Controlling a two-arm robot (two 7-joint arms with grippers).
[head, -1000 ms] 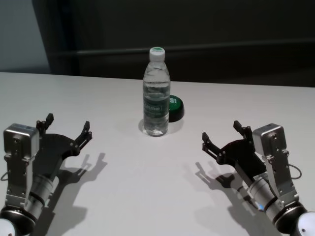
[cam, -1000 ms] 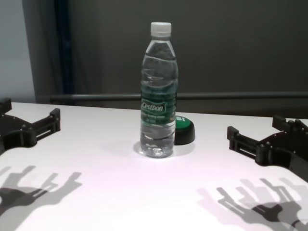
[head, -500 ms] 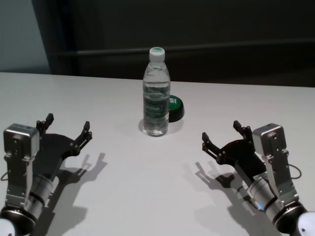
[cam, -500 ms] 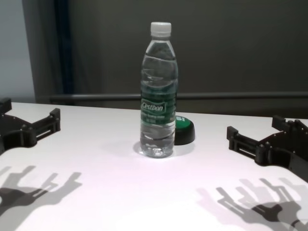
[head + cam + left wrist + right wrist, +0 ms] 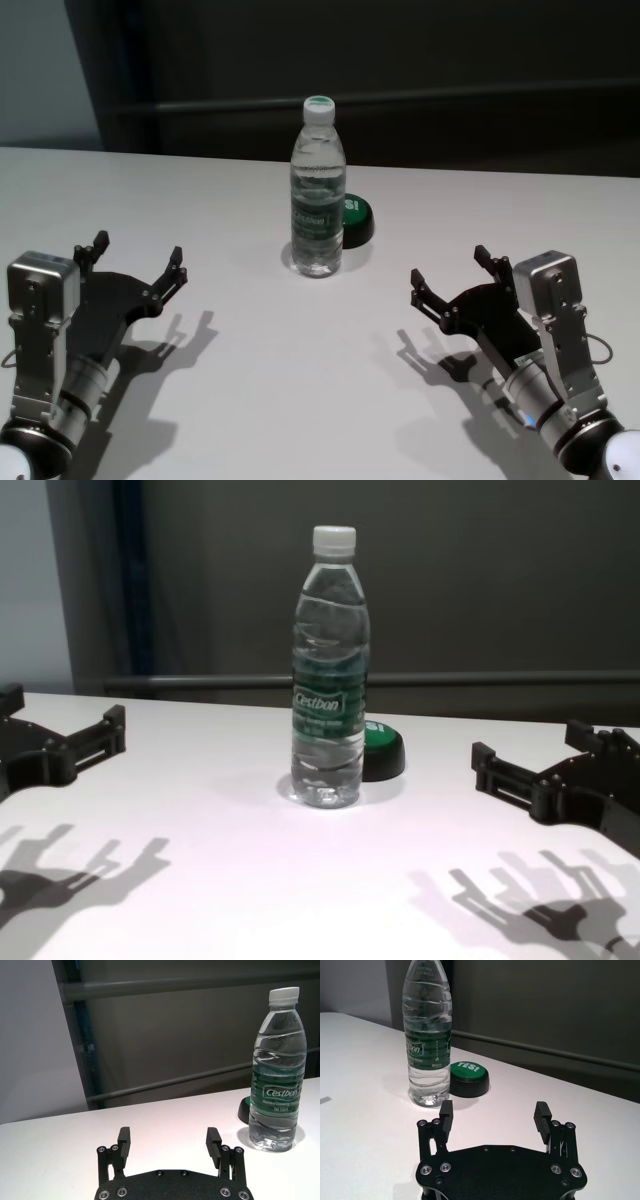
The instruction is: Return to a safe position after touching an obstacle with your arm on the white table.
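While I look down through the head camera, I count one water bottle (image 5: 318, 190), one green button (image 5: 356, 219), and two grippers over the white table (image 5: 300, 380). The bottle stands upright at twelve o'clock from table centre, the button touching or just beside its base at about two o'clock. The left gripper (image 5: 135, 256) hovers at eight o'clock from the bottle, the right gripper (image 5: 448, 268) at four o'clock, both well apart from it, both with fingers spread wide and tilted up toward the bottle.

From the chest camera I see the same bottle (image 5: 330, 670) side-on, where its "Cestbon" label reads clearly, which the head view does not give. The button (image 5: 383, 752) peeks out behind it at three o'clock. Only the fingers and part of the palm of each gripper enter, left (image 5: 60, 725) and right (image 5: 545, 748), above their shadows.

The left wrist camera shows its own gripper (image 5: 170, 1141) wide apart, holding nothing, the bottle (image 5: 277, 1072) ahead and off to one side.

The right wrist camera alone reveals "YES!" printed on the button (image 5: 468, 1079), beside the bottle (image 5: 429, 1035); this gripper (image 5: 495, 1116) gapes equally wide.
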